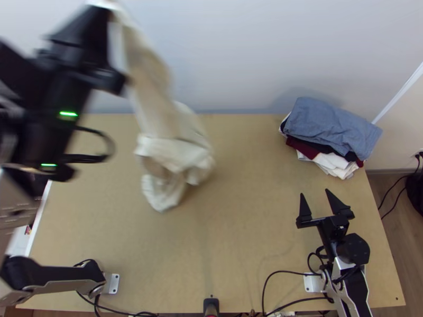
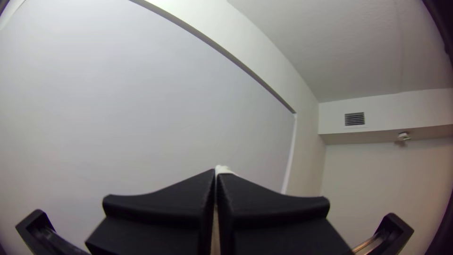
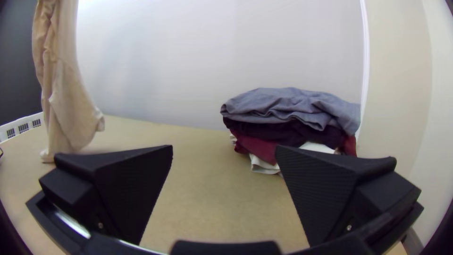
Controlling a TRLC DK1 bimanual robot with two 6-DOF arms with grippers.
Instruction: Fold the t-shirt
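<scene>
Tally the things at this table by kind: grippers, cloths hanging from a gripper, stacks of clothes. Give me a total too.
Grippers: 2, the left gripper and the right gripper
Hanging cloths: 1, the cream cloth
Stacks of clothes: 1, the mixed-colour stack
Total: 4

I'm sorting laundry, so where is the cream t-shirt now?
Top view, left of centre: the t-shirt hangs from the left pincer, its bunched lower end over the table.
</scene>
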